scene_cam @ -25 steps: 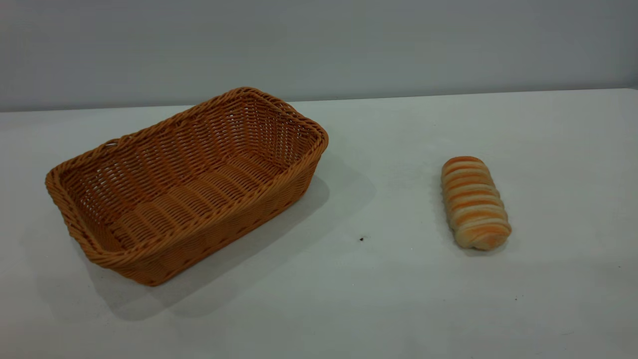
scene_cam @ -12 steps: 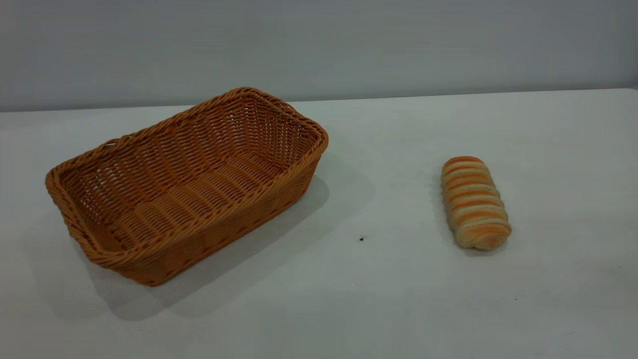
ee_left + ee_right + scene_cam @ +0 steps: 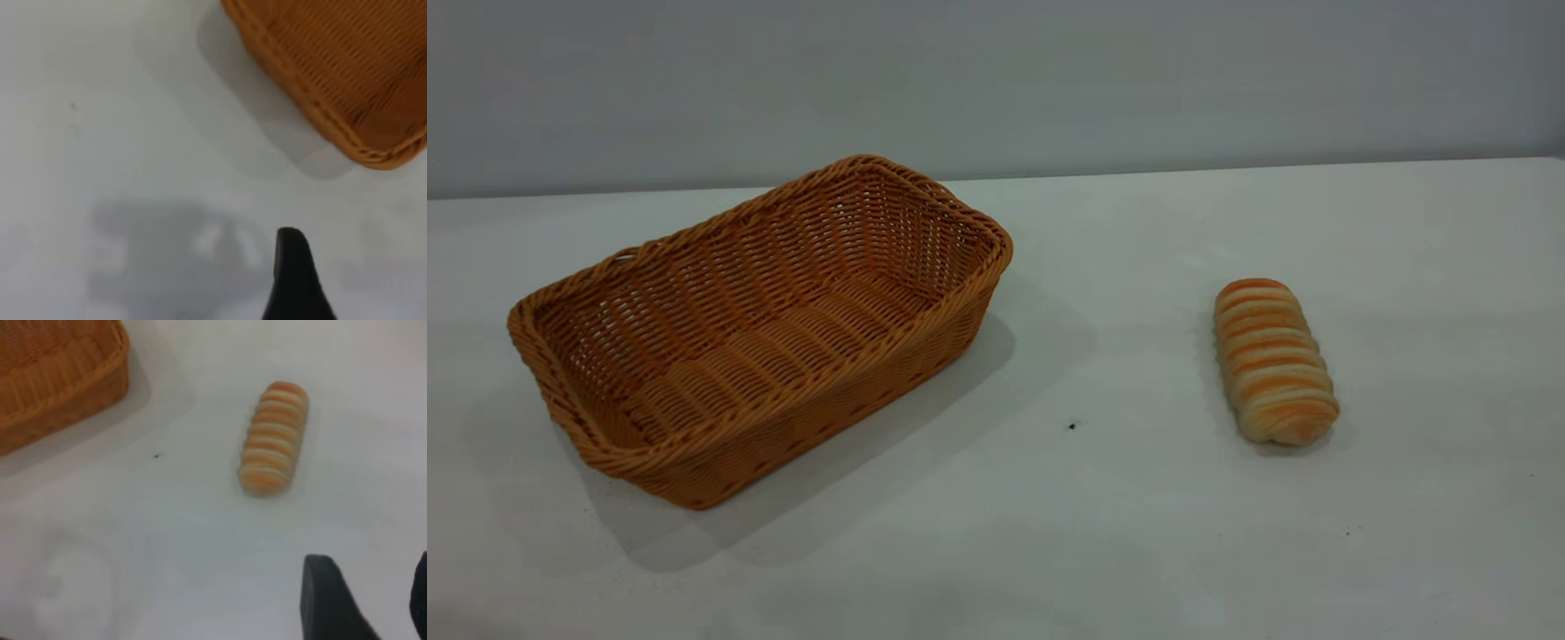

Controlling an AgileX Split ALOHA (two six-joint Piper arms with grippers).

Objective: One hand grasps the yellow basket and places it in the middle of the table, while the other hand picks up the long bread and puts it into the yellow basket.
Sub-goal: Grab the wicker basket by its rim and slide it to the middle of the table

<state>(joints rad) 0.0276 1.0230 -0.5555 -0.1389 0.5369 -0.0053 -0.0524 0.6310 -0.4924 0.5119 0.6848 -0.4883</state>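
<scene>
The yellow basket (image 3: 765,329), orange-tan wicker and empty, sits on the left part of the white table (image 3: 1103,533). The long bread (image 3: 1273,360), cream with orange stripes, lies alone at the right. Neither gripper shows in the exterior view. In the left wrist view one black finger (image 3: 293,273) of my left gripper (image 3: 363,243) hangs over bare table, well short of the basket's corner (image 3: 347,73). No second finger lies against it. In the right wrist view my right gripper (image 3: 371,563) is open and empty over the table. It is short of the bread (image 3: 273,439) and a little to one side of it.
A tiny dark speck (image 3: 1072,426) lies on the table between basket and bread. A grey wall (image 3: 996,80) stands behind the table's far edge. The basket's corner (image 3: 53,380) also shows in the right wrist view.
</scene>
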